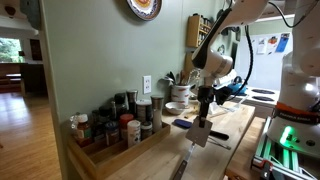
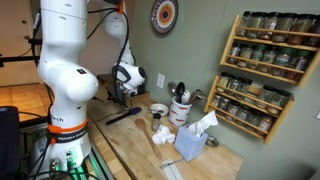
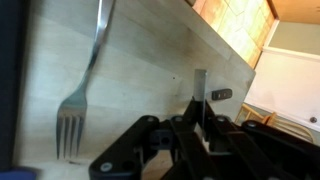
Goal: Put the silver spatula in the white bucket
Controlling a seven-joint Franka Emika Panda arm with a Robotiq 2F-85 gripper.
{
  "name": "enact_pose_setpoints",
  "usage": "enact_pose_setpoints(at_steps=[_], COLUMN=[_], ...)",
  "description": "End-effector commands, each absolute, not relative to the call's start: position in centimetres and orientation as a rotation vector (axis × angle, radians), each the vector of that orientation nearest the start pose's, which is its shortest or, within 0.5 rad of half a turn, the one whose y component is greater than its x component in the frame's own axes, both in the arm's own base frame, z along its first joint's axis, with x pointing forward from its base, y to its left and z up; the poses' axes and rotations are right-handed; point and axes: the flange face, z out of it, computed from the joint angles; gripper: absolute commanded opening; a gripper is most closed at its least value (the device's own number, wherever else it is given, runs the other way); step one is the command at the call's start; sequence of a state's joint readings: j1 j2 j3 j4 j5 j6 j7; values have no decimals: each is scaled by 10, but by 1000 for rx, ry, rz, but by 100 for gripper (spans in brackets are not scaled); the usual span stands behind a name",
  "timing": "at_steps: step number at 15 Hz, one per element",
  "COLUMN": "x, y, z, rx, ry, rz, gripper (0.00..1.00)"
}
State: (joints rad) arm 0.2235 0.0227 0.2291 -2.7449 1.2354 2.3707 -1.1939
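Wall rack (image 2: 262, 70) labels cannot be read; over the bench (image 1: 238, 125), the silver spatula (image 1: 201, 133) is pinched handle-down by the lowered gripper (image 1: 205, 101).

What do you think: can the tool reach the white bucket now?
Probably yes: the tool, holding the silver spatula, hangs above the counter with open space toward the white bucket, though utensils crowd its mouth.

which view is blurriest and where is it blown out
wrist view: blurriest, fork and end effector smeared, top right washed out; in an exterior view the window glares bright; in an exterior view the spice rack is evenly lit
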Motion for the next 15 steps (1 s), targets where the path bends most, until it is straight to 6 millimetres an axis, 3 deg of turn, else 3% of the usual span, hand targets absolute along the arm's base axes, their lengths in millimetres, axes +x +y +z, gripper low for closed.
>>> enact_pose_setpoints(at_steps=[1,2,4,5,6,9,15], x=[316,309,336,337,323,319,301], y=[153,147,147,143,135,122,77], z=[241,254,288,308,320,376,498], rx=[-2352,-2354,-2377,-2396,-2402,-2453,-2783], ry=[-702,-713,-730,-746,-768,-795,-721], rz=[62,57,35,21,8,-1,30], gripper=[2,2,2,2,2,2,2])
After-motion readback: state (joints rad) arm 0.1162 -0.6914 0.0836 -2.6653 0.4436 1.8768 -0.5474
